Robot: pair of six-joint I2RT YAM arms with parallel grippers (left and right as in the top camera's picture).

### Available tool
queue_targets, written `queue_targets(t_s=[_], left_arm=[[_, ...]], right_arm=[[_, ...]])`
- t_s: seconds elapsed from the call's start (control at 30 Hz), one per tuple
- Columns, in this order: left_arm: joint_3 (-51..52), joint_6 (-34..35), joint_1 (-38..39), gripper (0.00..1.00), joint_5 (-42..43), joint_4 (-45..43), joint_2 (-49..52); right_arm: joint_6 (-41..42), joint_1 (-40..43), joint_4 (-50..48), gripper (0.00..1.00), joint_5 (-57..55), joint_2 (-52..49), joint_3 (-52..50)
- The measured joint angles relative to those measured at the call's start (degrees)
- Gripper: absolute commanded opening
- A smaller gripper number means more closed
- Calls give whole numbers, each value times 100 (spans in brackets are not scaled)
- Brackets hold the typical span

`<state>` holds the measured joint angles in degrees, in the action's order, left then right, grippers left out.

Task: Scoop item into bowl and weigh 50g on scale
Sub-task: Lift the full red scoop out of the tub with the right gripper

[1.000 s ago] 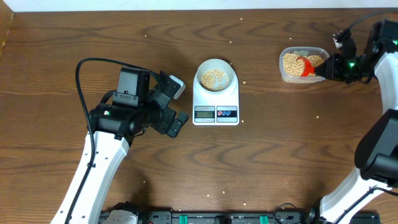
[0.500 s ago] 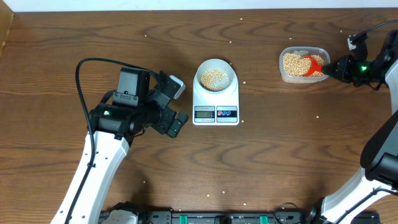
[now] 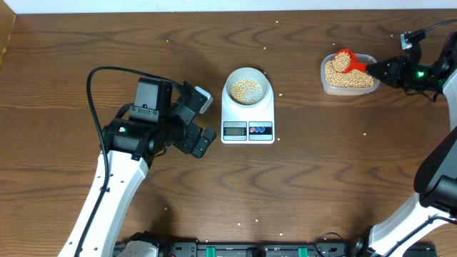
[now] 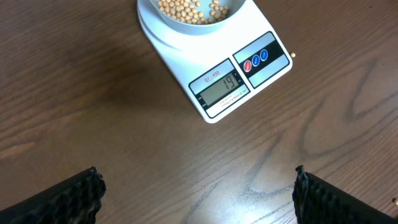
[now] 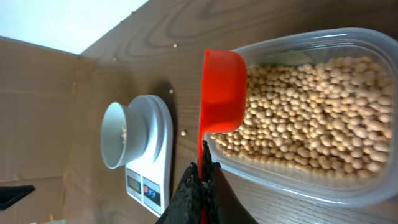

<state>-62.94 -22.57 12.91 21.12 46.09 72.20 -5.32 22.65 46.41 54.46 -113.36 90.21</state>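
The bowl [image 4: 186, 26] is cut off by the left wrist view's top edge.

Robotics lab bench, not a kitchen: a white-and-black left arm [image 3: 118, 178], trailing a looped black cable [image 3: 88, 89], and a right arm [image 3: 432, 178] flank a dark wood-grain tabletop [image 3: 321, 178] with a cardboard panel [image 3: 6, 36] at one edge. The props are a digital scale [image 3: 248, 118], a bowl [image 3: 227, 87] of beans [image 3: 246, 89], a plastic tub [image 3: 323, 78] and a red scoop [image 3: 344, 58]; stray beans dot the wood.
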Motion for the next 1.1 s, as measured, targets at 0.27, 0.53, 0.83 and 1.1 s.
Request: queue_targets(t_s=[0.27, 0.53, 0.83, 1.1], left_arm=[[0, 0, 0, 99, -2, 2, 0], [0, 0, 0, 99, -2, 0, 0], [0, 0, 0, 99, -2, 0, 0], [0, 2, 0, 99, -2, 2, 0]], right_arm=[[55, 76, 44, 1, 293, 0, 0], [146, 369, 323, 1, 503, 0, 0], [184, 627, 356, 1, 970, 0, 0], [201, 520, 37, 1, 2179, 0, 0]])
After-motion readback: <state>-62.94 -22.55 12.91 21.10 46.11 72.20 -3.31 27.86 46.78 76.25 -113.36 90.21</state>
